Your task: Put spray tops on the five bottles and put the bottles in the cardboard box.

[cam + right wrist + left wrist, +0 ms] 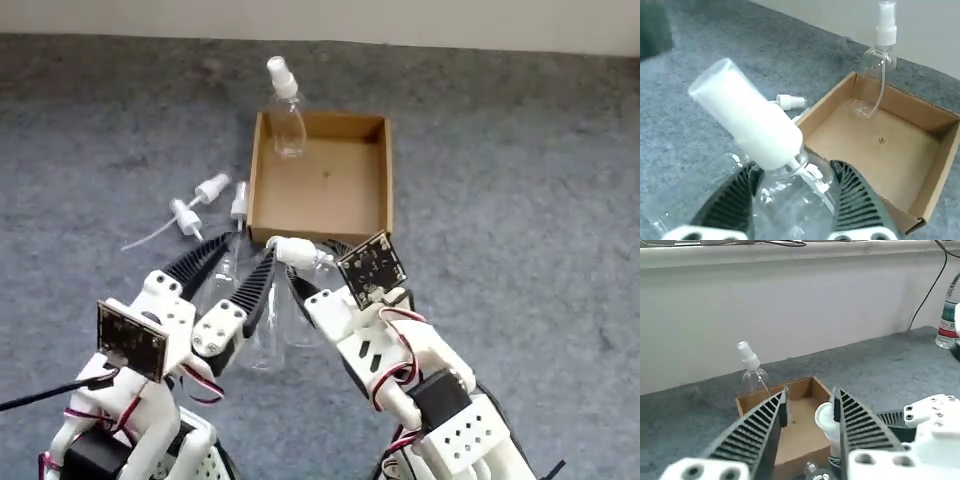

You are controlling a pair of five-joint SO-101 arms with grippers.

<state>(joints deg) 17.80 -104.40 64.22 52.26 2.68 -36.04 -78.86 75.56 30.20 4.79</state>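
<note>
In the right pincer [795, 172], clamped at the shoulder: a clear bottle [785, 205], tilted, with a white top [747, 117] on its neck, just short of the box's [940, 165] near wall. Left pincer [809, 395] wide apart, gripping nothing, one finger [860, 425] just beside that top; touching or not, impossible to tell.

Upright in the box's far left corner: a capped bottle [287, 115]. Left of the box, on the grey surface [520, 220]: loose tops [212, 188], at least two, close together. Against the box's near wall, between the arms: more clear bottles [265, 335], count unclear.

From the left wrist: a pale wall [790, 300] behind the box, and, well off to the box's right, a water bottle [946, 320] on the surface. From above: both arms and the loose tops together. From the right wrist: one loose top beside the box's left wall, and the thin tube inside the capped bottle.
</note>
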